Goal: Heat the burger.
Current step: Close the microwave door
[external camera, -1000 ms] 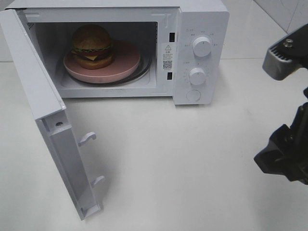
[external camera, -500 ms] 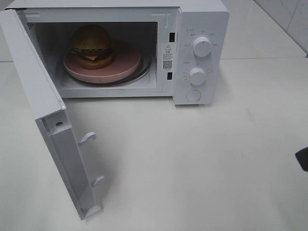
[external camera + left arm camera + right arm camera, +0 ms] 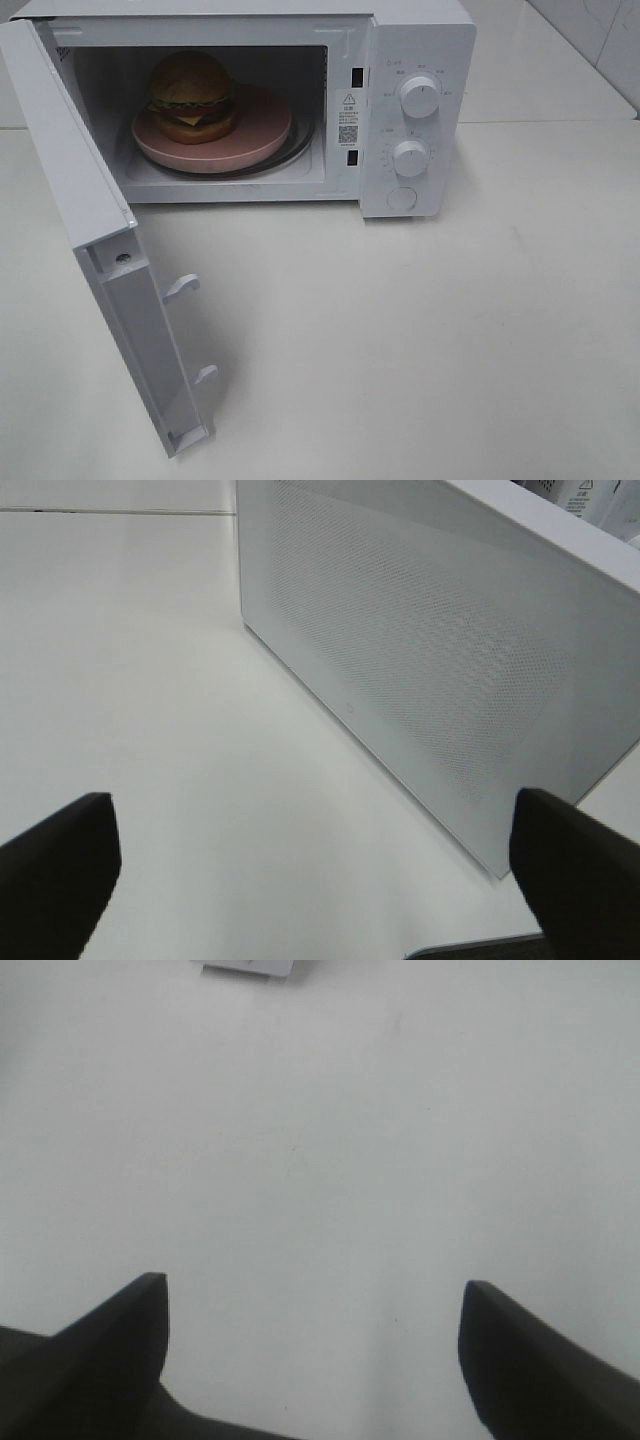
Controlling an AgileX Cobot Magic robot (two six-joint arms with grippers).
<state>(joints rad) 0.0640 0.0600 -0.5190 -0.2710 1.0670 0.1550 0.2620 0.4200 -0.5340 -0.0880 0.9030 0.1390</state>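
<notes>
Exterior high: burger [image 3: 192,95] apart from both claws [image 3: 310,805] [image 3: 315,1288]

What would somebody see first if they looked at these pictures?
The burger, sitting on a pink plate inside the white microwave at the back of the table. Next, the microwave's door, swung wide open toward the front left.
</notes>
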